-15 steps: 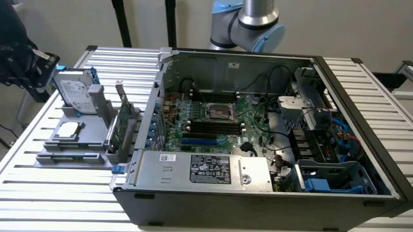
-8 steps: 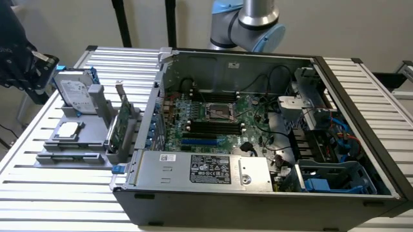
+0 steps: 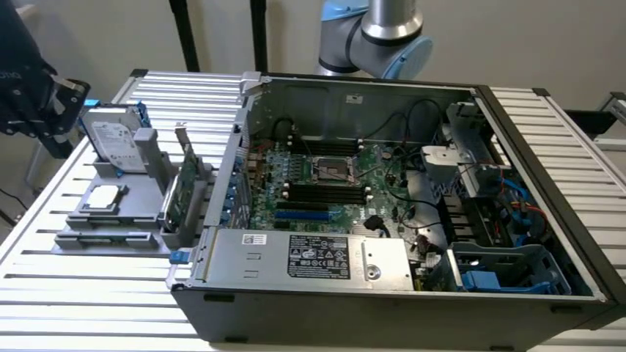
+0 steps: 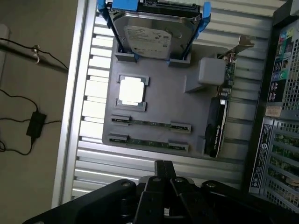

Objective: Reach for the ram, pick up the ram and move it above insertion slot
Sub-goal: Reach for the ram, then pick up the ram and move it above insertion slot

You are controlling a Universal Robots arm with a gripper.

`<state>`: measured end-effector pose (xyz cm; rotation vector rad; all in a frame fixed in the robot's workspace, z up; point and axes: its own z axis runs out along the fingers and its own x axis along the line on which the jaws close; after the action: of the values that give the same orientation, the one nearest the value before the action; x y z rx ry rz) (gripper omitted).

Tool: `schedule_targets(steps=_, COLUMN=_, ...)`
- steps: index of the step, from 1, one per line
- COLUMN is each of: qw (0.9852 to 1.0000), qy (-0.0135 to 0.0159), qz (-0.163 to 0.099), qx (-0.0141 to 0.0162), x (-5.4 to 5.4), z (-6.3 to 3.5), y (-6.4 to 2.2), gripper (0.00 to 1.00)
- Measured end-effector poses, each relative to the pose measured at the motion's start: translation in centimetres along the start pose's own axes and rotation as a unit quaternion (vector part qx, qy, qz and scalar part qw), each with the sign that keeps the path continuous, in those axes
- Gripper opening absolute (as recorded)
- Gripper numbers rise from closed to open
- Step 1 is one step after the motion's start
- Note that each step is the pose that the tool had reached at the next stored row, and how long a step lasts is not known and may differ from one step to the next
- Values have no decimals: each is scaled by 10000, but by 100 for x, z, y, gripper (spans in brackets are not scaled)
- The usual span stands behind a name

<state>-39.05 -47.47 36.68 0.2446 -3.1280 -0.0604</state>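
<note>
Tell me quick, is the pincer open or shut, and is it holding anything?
Pincer: shut, holding nothing.

The holder [image 4: 163,100] carries two rams [image 4: 150,123] [image 4: 148,142], one hard drive [image 4: 156,32], one processor [image 4: 131,90] and one expansion card [image 4: 216,126]. Beside the holder stands one computer case [image 3: 391,315] with one power supply [image 3: 303,257] inside.

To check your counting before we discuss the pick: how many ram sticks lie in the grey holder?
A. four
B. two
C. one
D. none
B: two ram sticks lie side by side in slots of the holder, next to the CPU, with the gripper apart from them.
</note>
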Motion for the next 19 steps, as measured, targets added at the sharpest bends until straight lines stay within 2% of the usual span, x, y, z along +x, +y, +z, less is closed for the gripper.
schedule_targets(steps=5, qw=9990, qy=18, qz=-457, qx=0, x=0, z=0, y=0, gripper=11)
schedule_targets(steps=10, qw=9959, qy=28, qz=-906, qx=2, x=0, z=0, y=0, gripper=11)
schedule_targets(steps=14, qw=9919, qy=41, qz=-1272, qx=2, x=0, z=0, y=0, gripper=11)
schedule_targets(steps=19, qw=9853, qy=58, qz=-1707, qx=2, x=2, z=0, y=0, gripper=11)
